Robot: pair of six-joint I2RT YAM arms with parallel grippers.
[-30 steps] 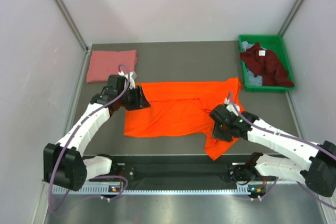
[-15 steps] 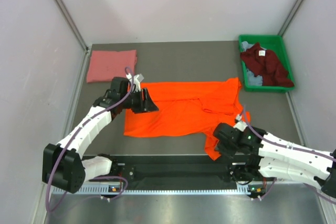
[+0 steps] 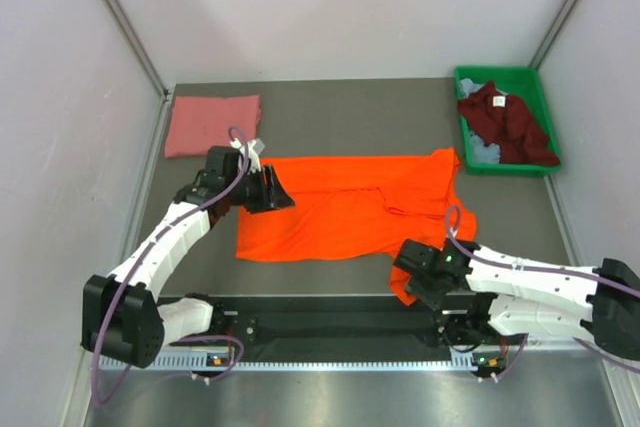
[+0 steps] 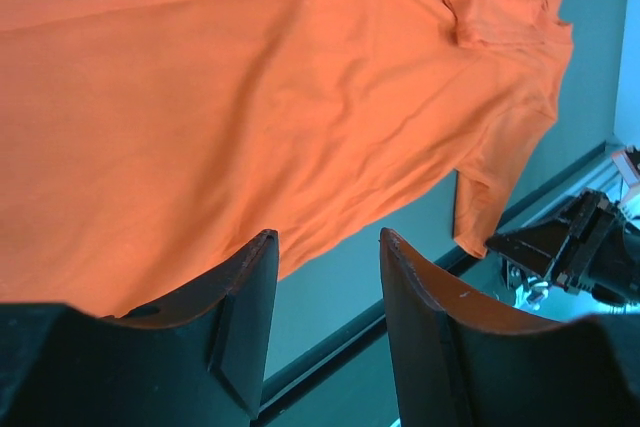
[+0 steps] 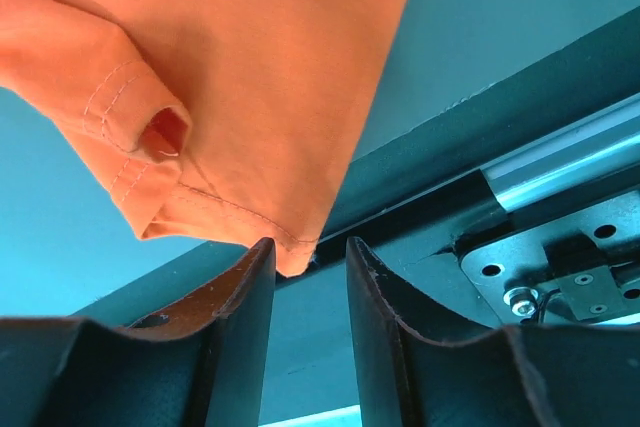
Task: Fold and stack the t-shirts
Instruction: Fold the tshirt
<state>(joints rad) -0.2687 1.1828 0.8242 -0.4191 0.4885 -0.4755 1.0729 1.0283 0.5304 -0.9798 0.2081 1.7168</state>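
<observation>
Orange shirt [image 3: 340, 212]: spread flat across the middle of the bench [image 3: 350, 107], with one flap trailing from its right end down to the near edge. Not yet folded, and probably laid open like this so both ends can be taken at once.

Pink shirt [image 3: 212, 125]: folded into a neat rectangle at the far left corner, likely the base of the stack.

Maroon shirt [image 3: 505, 122]: heaped in the green bin [image 3: 500, 75] at the far right corner, on top of the blue-grey shirt [image 3: 484, 152]. Both crumpled, seemingly waiting their turn.

Left jaws: roughly half open and empty, hanging over the left end of the orange cloth near its far corner. No fabric between them, only bare bench showing through the gap. Apparently poised to come down on that edge.

Right jaws: low at the near edge, parted, with the stitched tip of the trailing flap sitting just at their mouth. Not visibly clamped on it. Seemingly lined up to pinch that tip and lift the flap back onto the shirt.
</observation>
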